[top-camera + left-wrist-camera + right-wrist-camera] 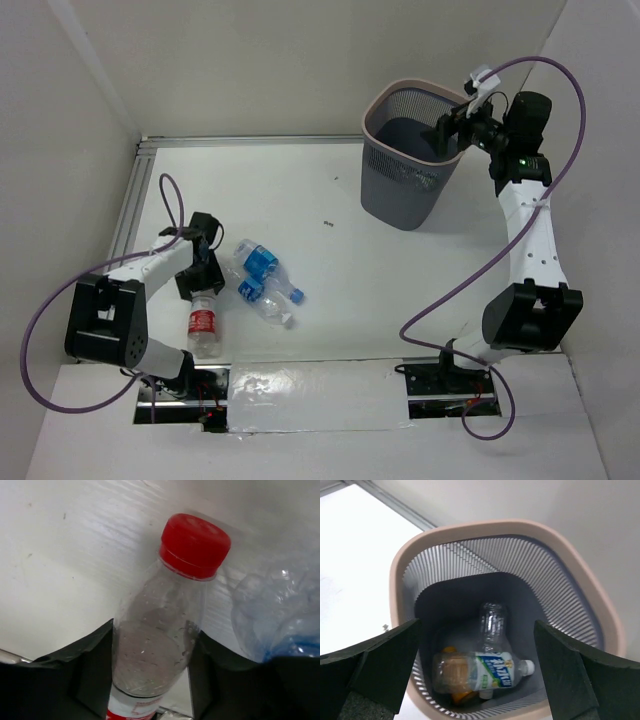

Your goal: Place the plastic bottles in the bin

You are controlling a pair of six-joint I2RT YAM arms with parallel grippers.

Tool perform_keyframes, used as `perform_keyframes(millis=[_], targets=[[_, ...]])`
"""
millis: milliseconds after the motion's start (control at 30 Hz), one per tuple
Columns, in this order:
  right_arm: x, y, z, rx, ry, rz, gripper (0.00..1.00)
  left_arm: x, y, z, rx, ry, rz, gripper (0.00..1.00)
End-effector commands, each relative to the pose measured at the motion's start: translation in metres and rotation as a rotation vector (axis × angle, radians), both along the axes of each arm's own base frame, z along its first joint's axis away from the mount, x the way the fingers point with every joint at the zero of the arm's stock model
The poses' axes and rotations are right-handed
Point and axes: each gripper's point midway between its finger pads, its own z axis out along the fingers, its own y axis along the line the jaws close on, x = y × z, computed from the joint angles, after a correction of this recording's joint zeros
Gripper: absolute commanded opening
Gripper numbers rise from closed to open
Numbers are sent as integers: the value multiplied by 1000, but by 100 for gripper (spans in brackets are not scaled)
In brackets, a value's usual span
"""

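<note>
A clear bottle with a red cap (165, 600) and a red label (203, 322) lies on the table at the left. My left gripper (200, 287) (154, 635) is closing on it, one finger against each side of its body. Two more bottles with blue labels or caps (257, 263) (280, 302) lie just to its right; one shows crumpled in the left wrist view (275, 615). My right gripper (447, 130) (477, 630) hangs open and empty over the grey mesh bin (375, 110) (485, 527). Inside it lie a white-capped labelled bottle (490, 672), a clear bottle (493, 622) and an orange one (462, 696).
White walls close in the table on the left, back and right. A metal rail (135, 200) runs along the table's left edge. A purple cable (560, 90) loops from the right arm past the bin.
</note>
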Motion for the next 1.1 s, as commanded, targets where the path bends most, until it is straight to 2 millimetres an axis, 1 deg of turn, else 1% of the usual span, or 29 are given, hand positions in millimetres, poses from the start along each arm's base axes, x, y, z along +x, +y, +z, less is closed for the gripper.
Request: perform_keyframes(millis=[0, 33, 100, 133, 200, 233, 267, 300, 333, 367, 400, 433, 467, 533, 567, 600, 633, 667, 700, 733, 767, 800, 833, 867, 900, 933, 1000, 1033, 1067], targets=[[-17, 13, 13, 32, -48, 105, 99, 7, -6, 5, -25, -16, -37, 55], [-26, 13, 19, 14, -75, 126, 99, 13, -9, 13, -30, -44, -38, 47], [-41, 25, 11, 7, -78, 215, 99, 16, -11, 32, -31, -94, -34, 30], [-52, 30, 16, -32, -121, 250, 97, 26, -18, 48, -39, -141, -57, 27], [-69, 40, 6, -48, -123, 334, 90, 31, -24, 73, -41, -183, -70, 21], [-75, 43, 4, -91, -161, 372, 85, 47, -31, 101, -34, -261, -95, 15], [-90, 47, -1, -87, -148, 425, 72, 51, -35, 118, -34, -294, -109, 11], [-95, 50, -5, -92, -147, 455, 62, 58, -43, 134, -45, -333, -128, 8], [-102, 53, -4, -122, -180, 485, 51, 73, -59, 170, -75, -430, -161, 5], [-110, 56, -4, -126, -186, 510, 39, 83, -69, 184, -87, -461, -180, 0], [-118, 60, -14, -101, -148, 543, 17, 90, -77, 199, -100, -492, -197, 0], [-122, 60, -16, -118, -158, 548, 7, 104, -96, 238, -163, -589, -226, 0], [-125, 60, -19, -124, -158, 551, 0, 110, -116, 255, -206, -633, -269, 0], [-140, 64, -32, -123, -128, 574, 0, 132, -151, 280, -286, -707, -352, 0], [-145, 64, -35, -178, -185, 598, 0, 148, -179, 326, -385, -848, -417, 0], [-154, 66, -43, -192, -187, 608, 0, 153, -204, 345, -438, -910, -481, 0], [-163, 66, -53, -196, -162, 611, 1, 167, -226, 350, -472, -943, -511, 0], [-166, 68, -61, -234, -180, 621, 9, 169, -248, 383, -536, -1033, -594, 0], [-175, 72, -62, -245, -190, 624, 12, 174, -277, 415, -604, -1155, -663, 0], [-180, 72, -77, -245, -165, 622, 13, 177, -293, 431, -636, -1213, -702, 0], [-183, 72, -85, -254, -147, 617, 13, 190, -317, 426, -660, -1227, -742, 0], [-190, 76, -89, -280, -164, 630, 15, 182, -338, 454, -727, -1302, -821, 0], [-195, 77, -106, -290, -131, 636, 15, 197, -358, 457, -774, -1356, -846, 0], [-197, 76, -112, -294, -117, 629, 16, 200, -369, 465, -793, -1399, -857, 0], [-201, 78, -120, -298, -102, 636, 16, 199, -375, 486, -857, -1452, -855, 0], [-208, 81, -133, -289, -65, 650, 16, 203, -381, 490, -890, -1476, -850, 0], [-215, 82, -145, -294, -33, 659, 18, 205, -387, 516, -1007, -1588, -798, 0], [-221, 86, -146, -300, -42, 675, 18, 216, -393, 503, -1038, -1580, -759, 1], [-223, 85, -159, -298, -8, 672, 18, 213, -396, 517, -1098, -1649, -736, 3]])
